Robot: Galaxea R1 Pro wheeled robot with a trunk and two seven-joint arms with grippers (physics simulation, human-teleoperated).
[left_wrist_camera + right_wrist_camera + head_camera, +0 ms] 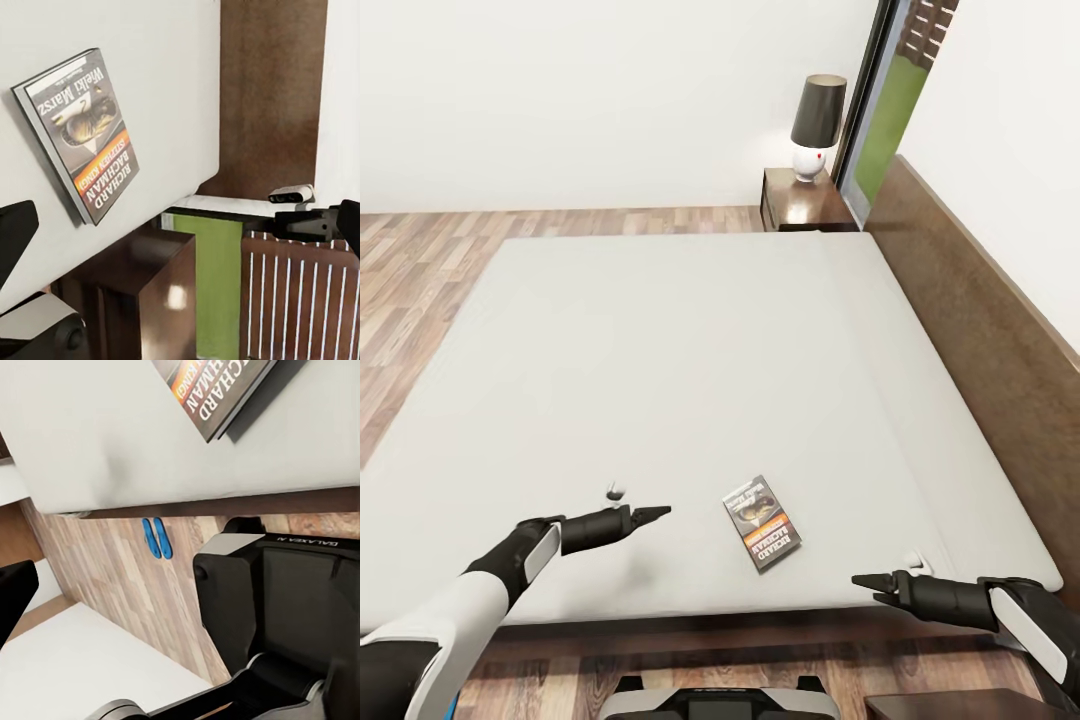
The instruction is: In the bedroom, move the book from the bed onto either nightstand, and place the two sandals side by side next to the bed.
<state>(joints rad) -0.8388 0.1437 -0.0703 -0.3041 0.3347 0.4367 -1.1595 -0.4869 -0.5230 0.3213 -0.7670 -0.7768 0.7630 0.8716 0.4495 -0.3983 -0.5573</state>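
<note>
From my head camera the bed [660, 380] takes most of the frame: flat matte pale grey-white mattress, no creases, on a dark brown wood platform with a long smooth headboard [980, 320] running from 1 to 4 o'clock. Light brown plank floor [420, 270] at 9 to 11 o'clock, plain white walls behind. At 1 o'clock a squarish glossy reddish-brown nightstand [800, 200] sits at the bed's far corner, carrying a lamp [816, 125] with a round white base and dark tapered shade. Book [761, 521] lies flat on the mattress near the close edge, about 5 o'clock of centre: thin rectangular paperback, dark grey cover, orange band, white lettering. Left gripper [658, 513] hovers over the mattress at the book's 9 o'clock, apart from it, black pointed fingers spread wide open, grasping nothing. Right gripper [865, 583] hangs past the mattress edge at the book's 4 o'clock, apart too; whether clenched or released I cannot tell. Right wrist camera catches two slim bright blue sandals [157, 538] side by side, touching, flat on the planks beyond the bed.
</note>
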